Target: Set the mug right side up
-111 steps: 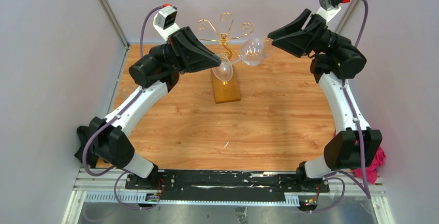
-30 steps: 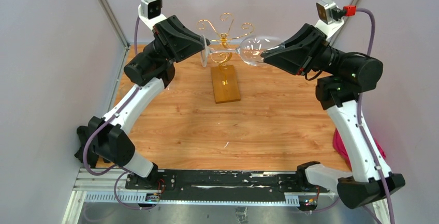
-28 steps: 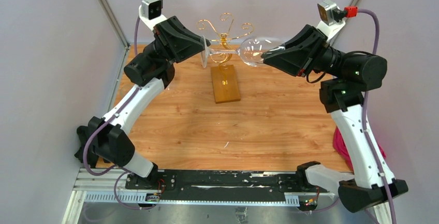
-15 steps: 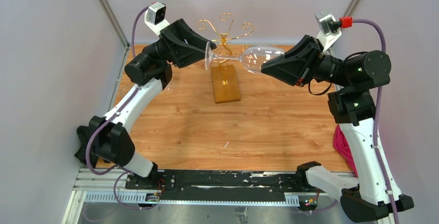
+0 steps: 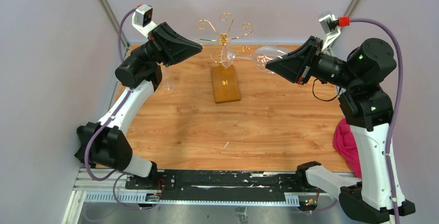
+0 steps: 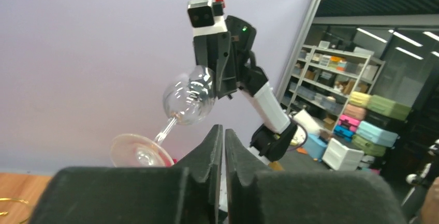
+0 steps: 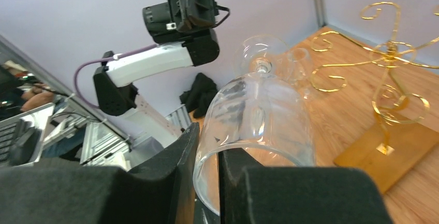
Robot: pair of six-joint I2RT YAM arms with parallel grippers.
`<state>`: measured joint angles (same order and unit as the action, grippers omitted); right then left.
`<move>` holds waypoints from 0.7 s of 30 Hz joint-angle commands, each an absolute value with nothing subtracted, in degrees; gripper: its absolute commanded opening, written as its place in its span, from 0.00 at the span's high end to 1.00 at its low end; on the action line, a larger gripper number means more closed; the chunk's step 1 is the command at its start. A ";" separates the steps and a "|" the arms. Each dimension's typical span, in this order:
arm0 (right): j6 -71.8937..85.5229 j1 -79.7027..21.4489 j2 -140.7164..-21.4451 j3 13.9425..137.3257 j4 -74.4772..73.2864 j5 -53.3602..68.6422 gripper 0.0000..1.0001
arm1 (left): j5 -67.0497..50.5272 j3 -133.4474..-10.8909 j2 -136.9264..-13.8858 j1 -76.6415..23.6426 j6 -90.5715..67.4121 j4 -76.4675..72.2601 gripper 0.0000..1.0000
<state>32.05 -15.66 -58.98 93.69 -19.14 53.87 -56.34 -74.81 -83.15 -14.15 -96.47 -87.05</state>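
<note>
No mug shows; the object in hand is a clear stemmed wine glass (image 5: 263, 57). It lies roughly level in the air, foot (image 5: 226, 56) pointing left beside the gold rack. My right gripper (image 5: 269, 64) is shut on the rim of its bowl; in the right wrist view the rim (image 7: 228, 146) sits pinched between the fingers of that gripper (image 7: 206, 146). My left gripper (image 5: 198, 48) is shut and empty, a short way left of the foot. In the left wrist view the gripper (image 6: 223, 136) points at the glass (image 6: 189, 97) without touching it.
A gold wire rack (image 5: 223, 27) stands on a wooden base (image 5: 227, 84) at the back middle. A pink cloth (image 5: 348, 146) lies at the right edge. A faint second clear glass (image 5: 166, 80) seems to stand at the left back. Walls close in both sides.
My left gripper has come off the glass foot and drawn back to the left. My right gripper has carried the glass a little to the right, still held by the rim.
</note>
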 commanded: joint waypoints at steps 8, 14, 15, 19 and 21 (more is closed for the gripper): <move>13.54 -14.99 -64.49 106.84 -45.82 30.58 1.00 | -52.81 -70.48 -77.67 -13.62 -76.09 -60.38 1.00; 9.16 -14.94 -71.64 112.98 -56.16 14.45 1.00 | -47.64 -71.35 -69.02 -14.77 -57.09 -31.21 1.00; 8.20 -14.94 -72.63 113.27 -57.29 11.69 1.00 | -46.37 -71.80 -67.87 -15.08 -54.00 -26.97 1.00; 6.17 -14.32 -78.66 115.17 -61.18 2.74 1.00 | -35.93 -76.75 -64.95 -17.62 -38.82 -3.14 1.00; 5.62 -13.79 -81.54 115.75 -61.88 1.02 1.00 | -22.96 -83.20 -65.48 -20.84 -29.08 15.76 1.00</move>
